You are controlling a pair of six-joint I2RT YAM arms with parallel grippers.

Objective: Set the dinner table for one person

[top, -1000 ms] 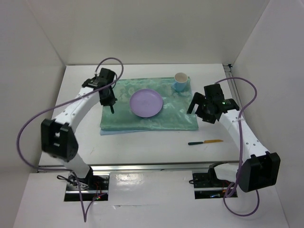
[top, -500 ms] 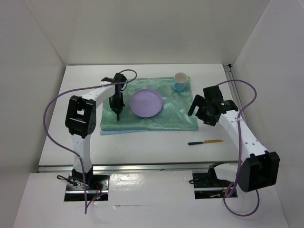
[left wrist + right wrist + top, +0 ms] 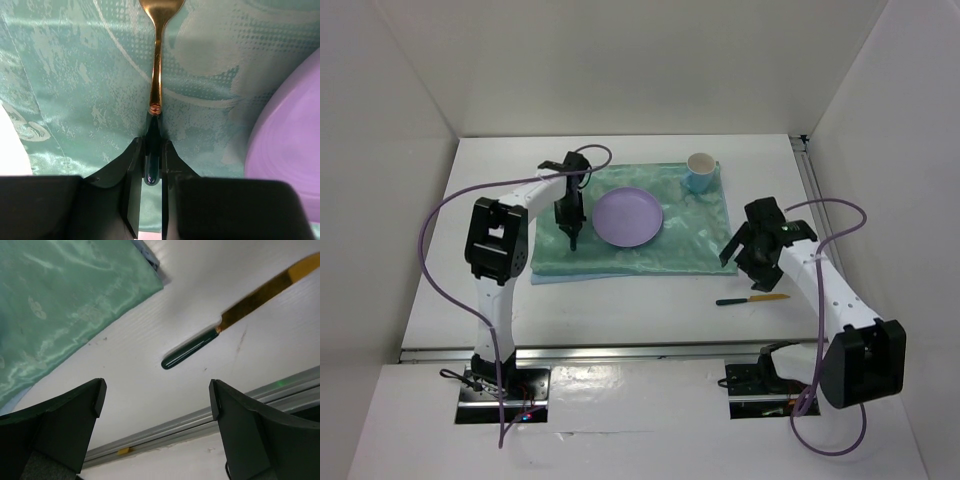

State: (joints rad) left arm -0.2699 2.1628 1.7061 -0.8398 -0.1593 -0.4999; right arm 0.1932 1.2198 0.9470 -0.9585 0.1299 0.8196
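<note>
1. Count: one desk [image 3: 620, 310], one green cloth [image 3: 650, 255], one purple plate [image 3: 629, 217], one cup [image 3: 700, 170], one fork [image 3: 157, 65], one knife [image 3: 752, 298].
2. Desk: white, rectangular, under everything; long axis left-right in top view, metal rail [image 3: 620, 350] along near edge.
3. Cloth flat on far half of desk; plate centred on it, cup at far right corner.
4. Left end effector [image 3: 152, 160]: narrow, clamped on fork's dark handle; gold end pointing away from wrist, over cloth, just beside plate. Contact with cloth: cannot tell.
5. Knife on bare desk near rail, off cloth's near right corner; long axis roughly left-right, dark handle left, gold blade right.
6. Right end effector [image 3: 155, 400]: wide, holding nothing, above knife handle.
</note>
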